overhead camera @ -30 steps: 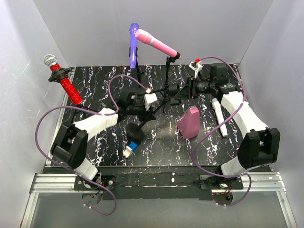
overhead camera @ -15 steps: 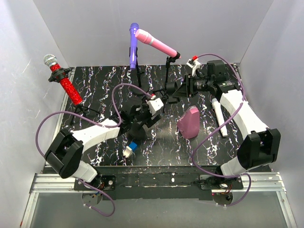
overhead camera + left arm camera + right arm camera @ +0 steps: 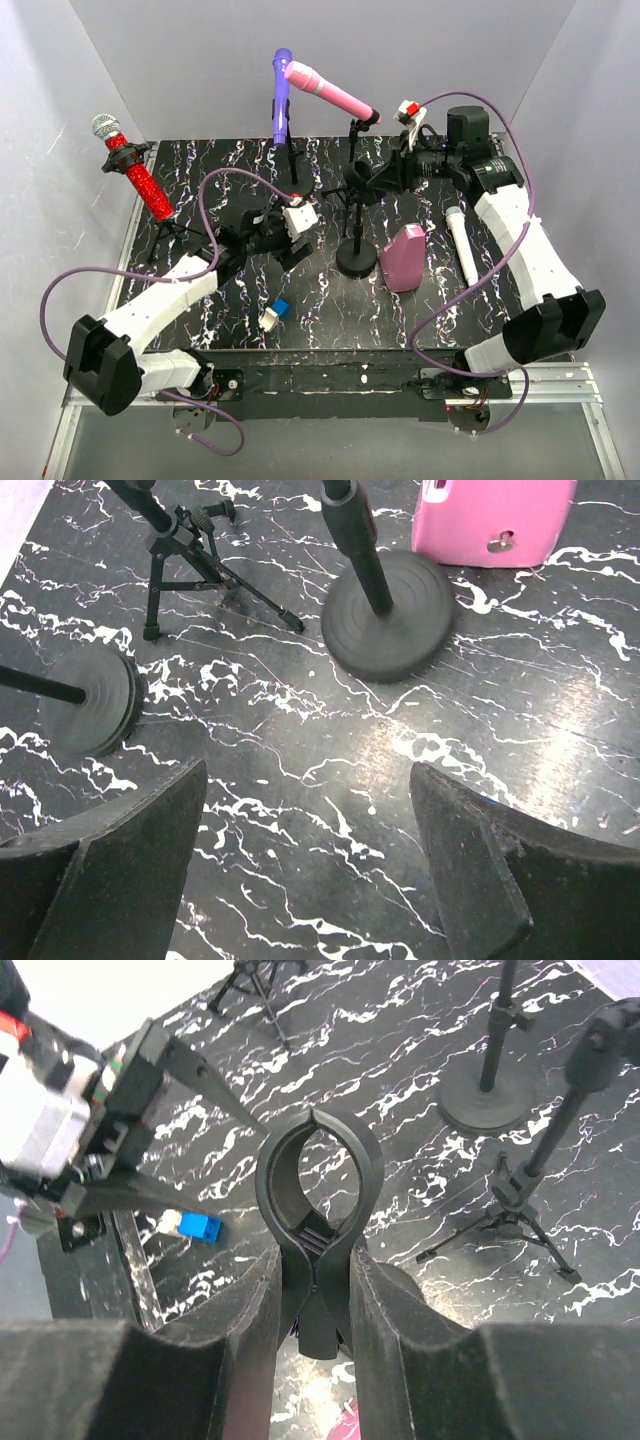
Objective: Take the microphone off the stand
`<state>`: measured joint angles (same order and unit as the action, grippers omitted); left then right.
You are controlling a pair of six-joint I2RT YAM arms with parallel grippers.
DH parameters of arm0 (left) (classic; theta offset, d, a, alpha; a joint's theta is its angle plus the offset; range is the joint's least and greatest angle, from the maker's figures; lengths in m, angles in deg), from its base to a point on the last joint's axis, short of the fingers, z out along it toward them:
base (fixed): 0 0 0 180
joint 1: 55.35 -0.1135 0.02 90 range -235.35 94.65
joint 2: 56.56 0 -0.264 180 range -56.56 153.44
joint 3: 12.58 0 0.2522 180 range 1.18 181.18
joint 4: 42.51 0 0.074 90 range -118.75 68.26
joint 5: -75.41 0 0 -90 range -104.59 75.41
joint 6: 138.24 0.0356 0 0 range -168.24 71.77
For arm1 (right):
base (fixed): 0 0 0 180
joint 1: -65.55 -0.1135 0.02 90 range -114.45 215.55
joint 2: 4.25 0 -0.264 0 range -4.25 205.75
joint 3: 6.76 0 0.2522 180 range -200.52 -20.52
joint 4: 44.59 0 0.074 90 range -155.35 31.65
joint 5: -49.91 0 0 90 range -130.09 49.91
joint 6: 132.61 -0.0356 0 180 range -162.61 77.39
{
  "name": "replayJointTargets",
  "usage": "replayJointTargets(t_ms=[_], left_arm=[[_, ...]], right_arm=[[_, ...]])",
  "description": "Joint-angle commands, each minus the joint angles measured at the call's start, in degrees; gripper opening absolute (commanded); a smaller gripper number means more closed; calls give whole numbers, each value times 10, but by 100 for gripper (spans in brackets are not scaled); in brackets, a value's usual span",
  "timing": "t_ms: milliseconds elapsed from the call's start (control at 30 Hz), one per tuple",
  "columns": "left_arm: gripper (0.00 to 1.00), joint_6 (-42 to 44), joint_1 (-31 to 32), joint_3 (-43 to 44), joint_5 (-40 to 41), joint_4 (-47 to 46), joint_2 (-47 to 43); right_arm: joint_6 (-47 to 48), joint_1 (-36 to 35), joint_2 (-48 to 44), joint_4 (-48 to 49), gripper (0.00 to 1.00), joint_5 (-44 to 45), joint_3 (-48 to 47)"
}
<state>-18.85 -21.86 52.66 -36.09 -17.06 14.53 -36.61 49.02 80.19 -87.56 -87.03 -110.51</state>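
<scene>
A black stand with a round base [image 3: 357, 261] stands upright mid-table. Its clip [image 3: 318, 1175] is an empty ring, and my right gripper [image 3: 315, 1260] is shut on the clip's handles; the same gripper [image 3: 386, 178] shows in the top view. A white microphone [image 3: 461, 243] lies flat on the table beside the right arm. My left gripper [image 3: 296, 236] hangs open left of the stand with nothing between its fingers; in its own view the gripper [image 3: 310, 780] looks down on the round base [image 3: 390, 615].
A pink microphone [image 3: 330, 92] and a purple microphone [image 3: 281, 95] sit in stands at the back, and a red glitter microphone [image 3: 137, 172] at the far left. A pink case [image 3: 405, 258] stands right of the round base. A small blue-and-white block [image 3: 274, 314] lies near the front.
My left gripper opened and drew back to the left, away from the stand. The stand's base shifted right and now sits flat. My right gripper rose slightly, still on the clip.
</scene>
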Motion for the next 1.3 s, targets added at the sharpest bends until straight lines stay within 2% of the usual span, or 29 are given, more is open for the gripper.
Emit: replayJointTargets(t_ms=[0,67,167,467,567,833,1033,1267], left_arm=[[82,-18,-4,-2,9,47,-49],[82,-30,-4,-1,18,48,-61],[82,-44,-4,19,15,59,-69],[82,-89,-4,136,8,45,-26],[82,-134,-4,176,8,24,0],[81,-212,-4,286,-80,-44,76],[80,-231,10,316,-75,-88,155],[79,-196,12,274,-34,-113,201]], right_arm=[[131,-19,-43,-67,1,-18,-18],[182,-31,-52,-97,1,-14,-5],[202,-40,-69,-112,1,-2,24],[181,-50,-63,-93,1,69,75],[159,-50,-47,-71,1,100,93],[131,-50,-13,-56,1,106,105],[125,-50,-11,-41,1,113,139],[105,-50,-4,-21,1,128,159]])
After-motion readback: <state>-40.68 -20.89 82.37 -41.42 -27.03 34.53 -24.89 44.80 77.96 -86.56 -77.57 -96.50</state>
